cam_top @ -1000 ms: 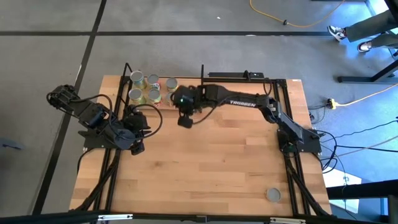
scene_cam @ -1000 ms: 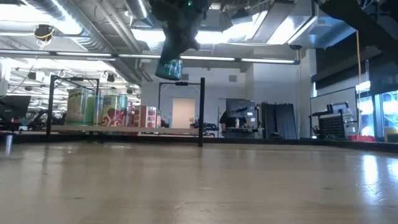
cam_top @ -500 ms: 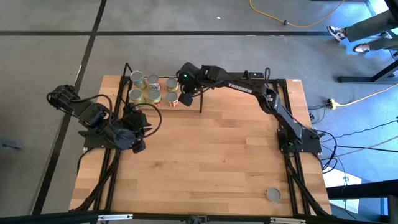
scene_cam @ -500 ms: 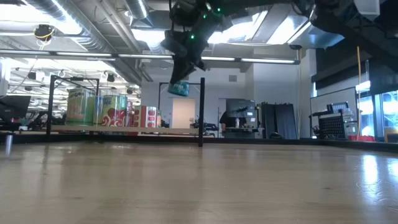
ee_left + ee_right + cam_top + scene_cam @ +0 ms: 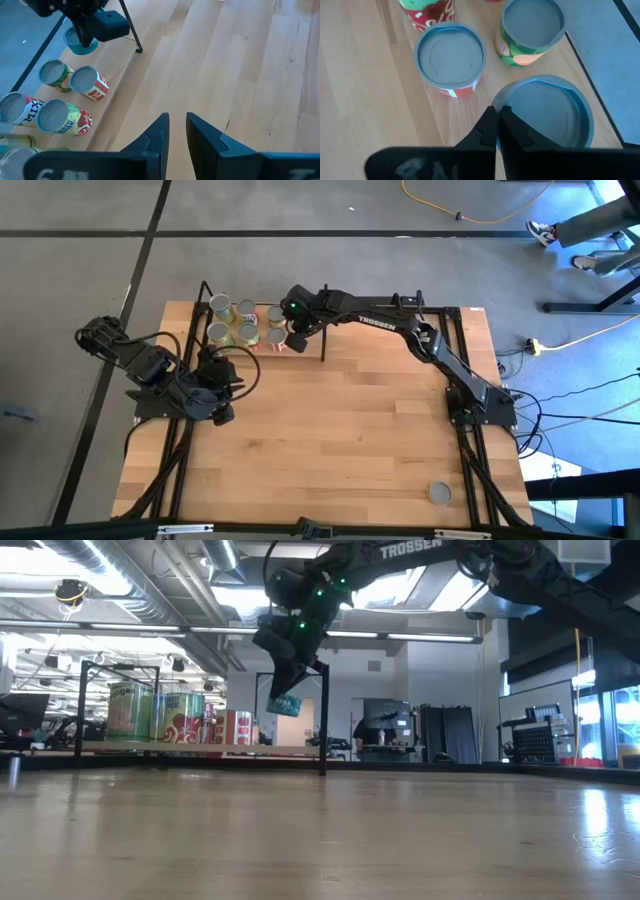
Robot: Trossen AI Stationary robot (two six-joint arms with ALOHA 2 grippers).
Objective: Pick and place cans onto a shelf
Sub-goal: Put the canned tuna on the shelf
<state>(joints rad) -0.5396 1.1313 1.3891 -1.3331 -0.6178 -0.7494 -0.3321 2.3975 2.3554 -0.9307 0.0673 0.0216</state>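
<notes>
The right gripper (image 5: 284, 692) is closed on the rim of a teal can (image 5: 285, 705), which hangs just under the jaws, above the shelf (image 5: 262, 349). The can's long axis looks close to upright, a little tilted in the low view. In the right wrist view the fingertips (image 5: 496, 120) pinch the edge of its grey top, so most of the can lies to one side of the jaws, not centred under them.

Straight below the held can is a bare spot of plank at the end of the rows. Just beside this spot stand a red can (image 5: 450, 57) and a green can (image 5: 530, 35). I judge the coming move is a lowering straight down; the narrow gap to these two neighbours is what matters.

The shelf already holds six upright cans in two rows. One more can (image 5: 439, 493) stands far off, at the table's near right corner.

The left gripper (image 5: 175, 130) waits over the table, away from the shelf, its jaws slightly apart and holding nothing. The right arm is clearly the nearer one.
</notes>
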